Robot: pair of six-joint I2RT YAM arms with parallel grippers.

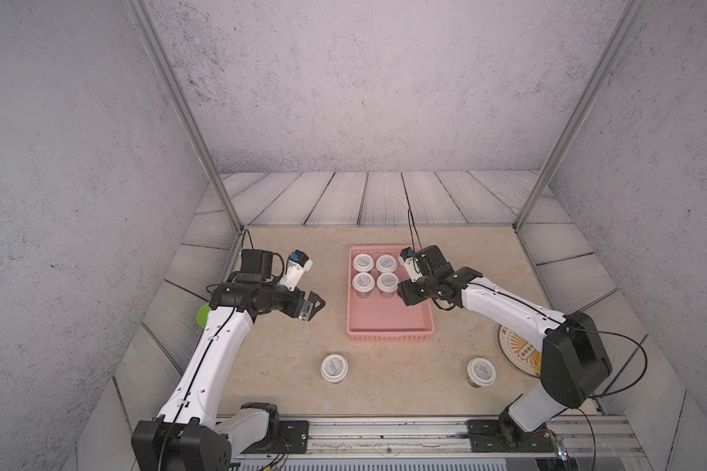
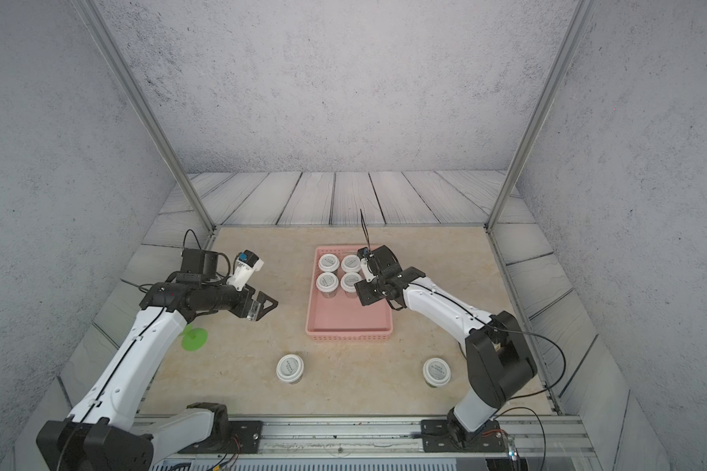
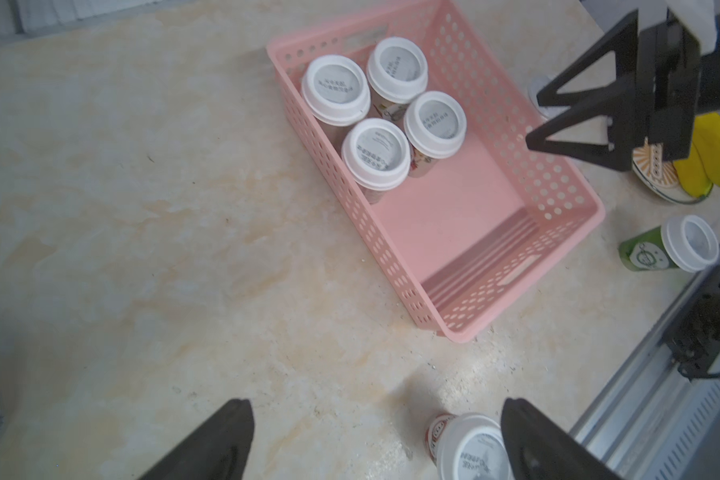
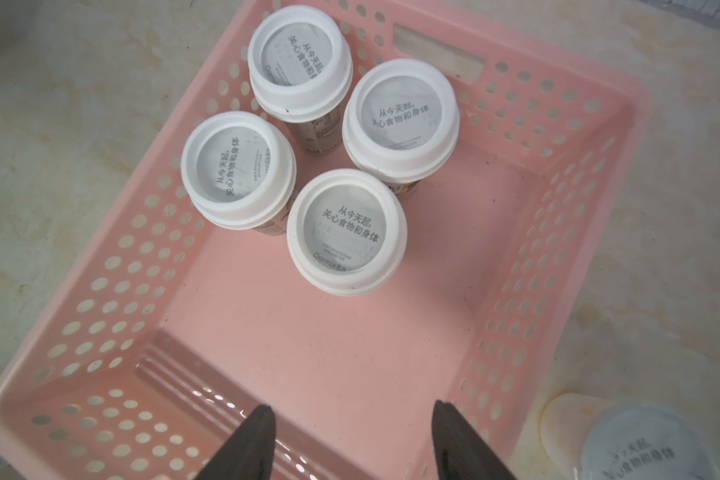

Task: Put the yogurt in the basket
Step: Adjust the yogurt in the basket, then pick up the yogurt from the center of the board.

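The pink basket (image 1: 390,336) (image 2: 350,336) sits mid-table with several yogurt cups (image 1: 375,274) (image 4: 347,232) upright at its far end. Two more yogurt cups stand on the table in front of it, one front left (image 1: 334,368) (image 3: 470,451) and one front right (image 1: 481,372) (image 3: 682,248). Another cup (image 4: 641,446) stands just outside the basket's right wall, under my right arm. My right gripper (image 1: 407,295) (image 4: 354,407) hangs open over the basket's bare floor, holding nothing. Left of the basket, my left gripper (image 1: 315,312) (image 3: 377,403) is open and empty.
A bright green cup (image 2: 192,338) lies by my left arm. A patterned plate (image 1: 519,350) with yellow bananas (image 3: 707,162) sits at the right, partly under my right arm. A metal rail (image 1: 384,434) runs along the table's front edge.
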